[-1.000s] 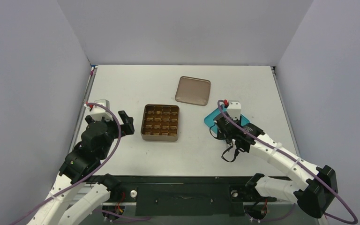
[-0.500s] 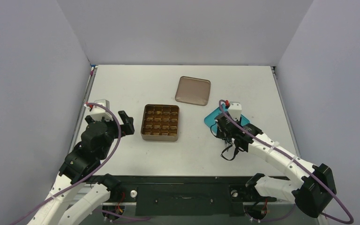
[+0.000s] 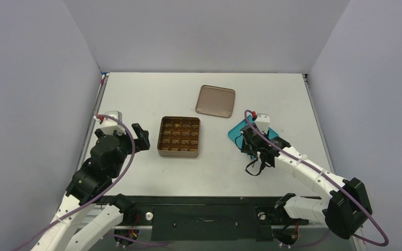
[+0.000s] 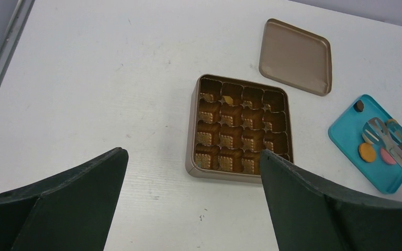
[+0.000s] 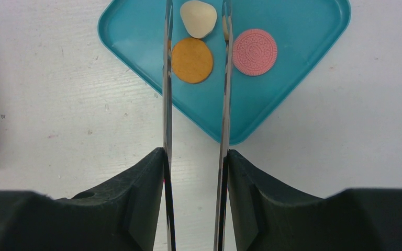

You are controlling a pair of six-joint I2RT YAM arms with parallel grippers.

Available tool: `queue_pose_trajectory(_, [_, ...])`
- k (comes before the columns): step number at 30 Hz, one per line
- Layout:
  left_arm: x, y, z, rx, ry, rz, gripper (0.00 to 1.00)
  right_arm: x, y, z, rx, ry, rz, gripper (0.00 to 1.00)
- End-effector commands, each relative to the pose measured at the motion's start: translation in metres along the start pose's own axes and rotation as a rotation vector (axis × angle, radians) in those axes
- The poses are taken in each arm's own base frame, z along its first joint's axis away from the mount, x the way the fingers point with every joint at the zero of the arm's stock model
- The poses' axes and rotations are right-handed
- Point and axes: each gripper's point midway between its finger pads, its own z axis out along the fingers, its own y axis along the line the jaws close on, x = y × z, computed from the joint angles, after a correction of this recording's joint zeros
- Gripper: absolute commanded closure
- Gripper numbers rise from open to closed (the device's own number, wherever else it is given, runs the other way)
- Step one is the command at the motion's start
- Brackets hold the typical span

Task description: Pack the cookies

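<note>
The cookies lie on a teal plate (image 5: 303, 68): an orange round (image 5: 191, 60), a pink round (image 5: 255, 52) and a cream-white piece (image 5: 198, 18). A dark brown bit (image 4: 359, 106) sits at the plate's far corner. My right gripper (image 5: 194, 154) is shut on metal tongs (image 5: 223, 94). The two tong blades stand apart, one on each side of the orange round and the cream piece. The open brown gridded tin (image 4: 194, 130) sits mid-table. My left gripper (image 4: 191, 157) hangs open and empty, to the left of the tin (image 3: 179, 155).
The tin's flat brown lid (image 3: 215, 101) lies behind the tin and to its right, near the plate (image 3: 234, 131). Grey walls enclose the table on three sides. A metal rail runs along the left edge (image 4: 0, 68).
The right wrist has come down a little over the plate, and the tong blades have spread slightly. The left arm has not moved.
</note>
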Motion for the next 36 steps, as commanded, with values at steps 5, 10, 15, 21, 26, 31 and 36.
queue_pose_trajectory(5, [-0.011, -0.004, 0.002, 0.014, -0.039, -0.022, 0.03, -0.001, 0.007, 0.011, -0.016, -0.011, 0.017, 0.58])
queue_pose_trajectory(10, [-0.012, -0.005, 0.002, 0.015, -0.04, -0.024, 0.03, 0.001, 0.005, 0.015, -0.008, -0.007, 0.018, 0.58])
queue_pose_trajectory(15, [-0.011, -0.005, 0.003, 0.016, -0.038, -0.024, 0.03, 0.002, 0.002, 0.016, 0.005, -0.009, 0.017, 0.6])
queue_pose_trajectory(21, [-0.011, -0.005, 0.003, 0.018, -0.038, -0.024, 0.03, 0.001, 0.002, 0.016, 0.006, -0.008, 0.015, 0.67])
queue_pose_trajectory(26, [-0.011, -0.005, 0.003, 0.016, -0.036, -0.023, 0.03, -0.003, 0.002, 0.012, 0.002, -0.016, 0.011, 0.73])
queue_pose_trajectory(31, [-0.011, -0.005, 0.003, 0.015, -0.035, -0.023, 0.03, -0.015, 0.003, 0.002, -0.002, -0.039, 0.002, 0.75])
queue_pose_trajectory(36, [-0.01, -0.005, 0.005, 0.012, -0.032, -0.023, 0.03, -0.037, 0.012, -0.014, -0.015, -0.098, -0.018, 0.76])
